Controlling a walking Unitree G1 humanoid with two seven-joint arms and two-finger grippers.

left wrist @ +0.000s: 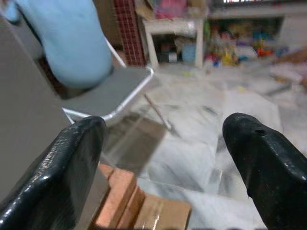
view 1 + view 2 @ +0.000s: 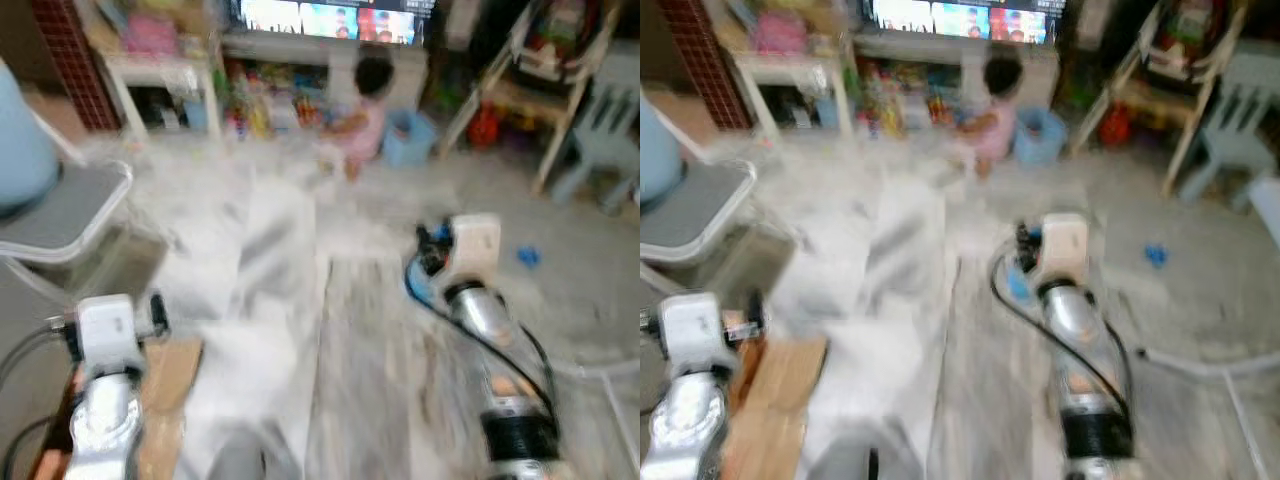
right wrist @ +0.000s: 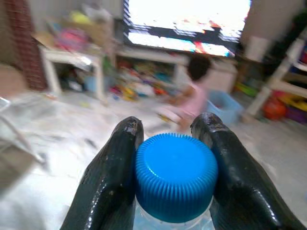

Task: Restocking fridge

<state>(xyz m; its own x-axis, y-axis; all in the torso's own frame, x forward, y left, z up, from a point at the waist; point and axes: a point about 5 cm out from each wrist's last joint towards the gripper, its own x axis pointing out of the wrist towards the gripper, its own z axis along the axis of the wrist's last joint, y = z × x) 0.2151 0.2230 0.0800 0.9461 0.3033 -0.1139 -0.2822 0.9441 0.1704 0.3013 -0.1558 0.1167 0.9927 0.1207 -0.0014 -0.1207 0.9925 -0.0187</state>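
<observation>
Right wrist view: my right gripper (image 3: 172, 139) clamps a bottle by its blue cap (image 3: 174, 176), both black fingers (image 3: 112, 177) pressed against it, held out over the marble floor (image 2: 270, 300). My left gripper (image 1: 165, 158) is spread wide, holding nothing, near a grey chair (image 1: 103, 93)

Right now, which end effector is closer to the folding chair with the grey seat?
Left. The left end effector is open just beside the folding chair, on the robot's left. The right end effector, holding a blue-capped bottle, is farther off.
</observation>
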